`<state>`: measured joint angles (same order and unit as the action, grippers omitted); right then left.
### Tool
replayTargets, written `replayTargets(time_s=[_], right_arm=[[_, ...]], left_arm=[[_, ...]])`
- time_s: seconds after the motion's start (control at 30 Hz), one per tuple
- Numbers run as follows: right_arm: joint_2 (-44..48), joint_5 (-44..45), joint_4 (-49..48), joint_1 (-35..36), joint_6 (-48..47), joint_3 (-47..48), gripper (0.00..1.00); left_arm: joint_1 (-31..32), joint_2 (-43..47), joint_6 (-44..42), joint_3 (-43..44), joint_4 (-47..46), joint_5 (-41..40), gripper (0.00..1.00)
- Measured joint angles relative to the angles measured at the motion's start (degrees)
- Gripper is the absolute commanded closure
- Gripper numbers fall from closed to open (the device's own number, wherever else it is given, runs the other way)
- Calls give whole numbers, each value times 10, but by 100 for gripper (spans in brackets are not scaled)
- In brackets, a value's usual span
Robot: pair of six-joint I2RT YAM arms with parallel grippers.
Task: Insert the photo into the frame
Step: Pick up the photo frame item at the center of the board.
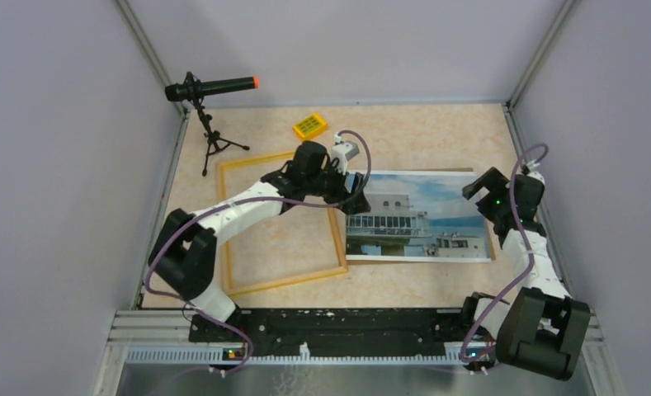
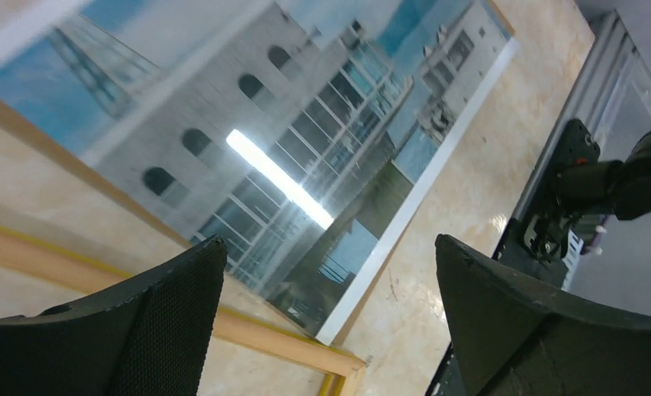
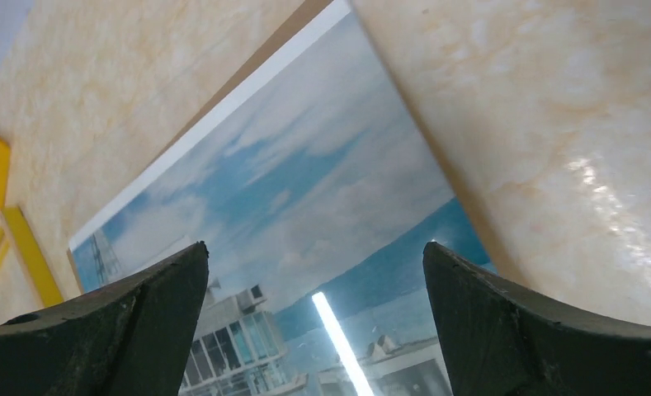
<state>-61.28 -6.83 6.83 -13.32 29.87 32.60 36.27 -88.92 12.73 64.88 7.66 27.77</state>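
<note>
1. While both claws are hanging spread and gripping nothing, the photo is lying face up on the worktop. It is sitting to the right of the frame and wholly outside it, with its left edge running just beside the frame's right rail
2. The left claw is reaching across the frame and hovering over the photo's far left corner, while the right claw is hovering over the far right corner
3. Judging from this, the flat lie is posing the main risk: the print is resting on a brown board, so a finger coming down could be scraping the glossy face or pinching the board along with the paper
4. One claw pulling harder than the other would likely be creasing the sheet, and a leftward drag could be catching its edge on the rail and shoving the light frame askew
5. The left forearm, crossing low over the frame, could also be nudging it
6. The left arm is hiding the frame's far right corner, and whether print and rail are touching cannot be told
7. Glare is streaking the print in both wrist views, and both claws are well above the paper
</note>
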Motion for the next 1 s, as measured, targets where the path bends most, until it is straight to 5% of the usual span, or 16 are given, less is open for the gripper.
replayTargets(time_s=[0.4, 1.0], right_arm=[[-17, -70, 10, -200, 1, -4, 1], [-100, -100, 11, -222, -27, -4, 1]], left_arm=[[45, -165, 73, 37, 20, 39, 2], [22, -267, 132, 121, 79, 100, 2]])
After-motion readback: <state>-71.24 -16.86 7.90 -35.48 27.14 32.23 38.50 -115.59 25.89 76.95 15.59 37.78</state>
